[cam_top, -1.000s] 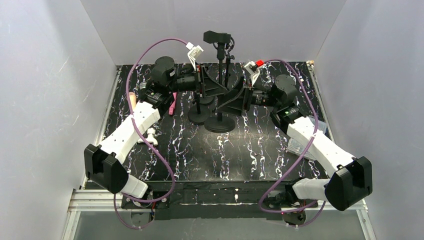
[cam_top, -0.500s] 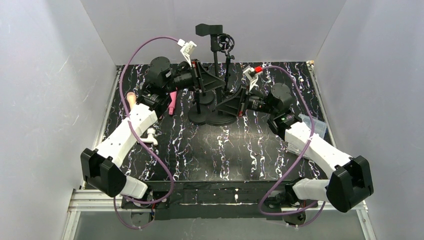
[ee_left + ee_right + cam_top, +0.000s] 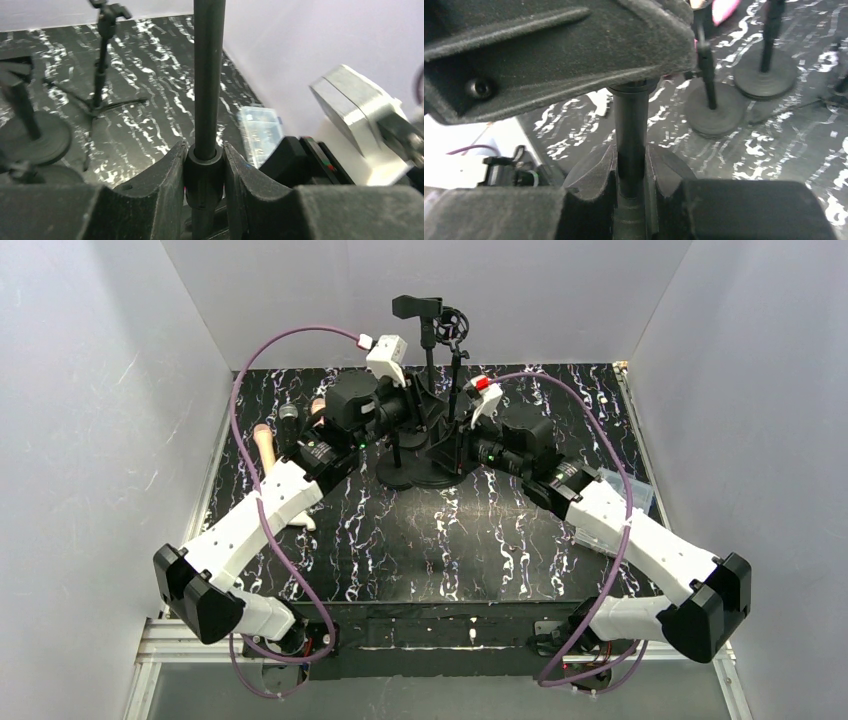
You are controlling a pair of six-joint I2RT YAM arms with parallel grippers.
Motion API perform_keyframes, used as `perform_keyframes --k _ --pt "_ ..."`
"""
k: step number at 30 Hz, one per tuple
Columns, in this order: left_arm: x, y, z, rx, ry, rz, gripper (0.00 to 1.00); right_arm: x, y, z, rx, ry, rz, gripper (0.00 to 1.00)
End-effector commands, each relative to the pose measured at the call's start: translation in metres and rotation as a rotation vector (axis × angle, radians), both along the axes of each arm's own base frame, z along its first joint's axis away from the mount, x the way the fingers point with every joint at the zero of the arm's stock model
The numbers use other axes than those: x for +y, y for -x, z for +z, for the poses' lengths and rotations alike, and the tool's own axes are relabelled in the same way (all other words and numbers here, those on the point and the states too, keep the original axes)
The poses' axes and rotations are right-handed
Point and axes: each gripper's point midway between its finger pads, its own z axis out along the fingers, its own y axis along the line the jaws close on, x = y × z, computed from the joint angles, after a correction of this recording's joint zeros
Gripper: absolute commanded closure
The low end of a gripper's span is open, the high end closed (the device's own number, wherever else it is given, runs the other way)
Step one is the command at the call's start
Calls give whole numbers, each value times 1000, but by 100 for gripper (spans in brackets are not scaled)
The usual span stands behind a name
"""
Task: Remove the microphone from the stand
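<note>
From above, an empty clip is seen mounted atop the stand (image 3: 430, 355) at the rear of the bench (image 3: 480, 540); at the left wrist, the left pincer (image 3: 205, 162) is clenched on the stand's pole; at the right wrist, the right pincer (image 3: 631, 167) is clamped just beneath it.

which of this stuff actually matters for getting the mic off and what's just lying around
In the job: microphone, stand, left gripper and right gripper, both shut on the stand.

Lying about: tripod stand, spare round-base stand, clear plastic box.
</note>
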Motion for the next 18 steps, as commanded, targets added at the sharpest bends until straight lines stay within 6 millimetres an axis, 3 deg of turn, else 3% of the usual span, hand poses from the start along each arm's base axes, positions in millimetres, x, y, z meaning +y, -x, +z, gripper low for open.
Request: perform_keyframes --k 1,3,7,9,13,18 --pt "5 2 3 -18 -114 122 100 -21 -26 39 -185 71 -206 99" --pt "1 6 11 -21 -109 91 94 -18 -20 48 -221 64 -164 99" --pt "-8 26 30 -69 -111 -51 51 -9 -4 65 -250 49 -11 99" --pt "-10 37 40 -89 -96 -139 38 -6 6 75 -243 -4 94 99" --pt "-10 61 67 -112 17 -362 32 -6 26 100 -229 -166 307 99" --pt "0 75 93 -123 135 -512 35 -7 56 123 -236 -296 495 99"
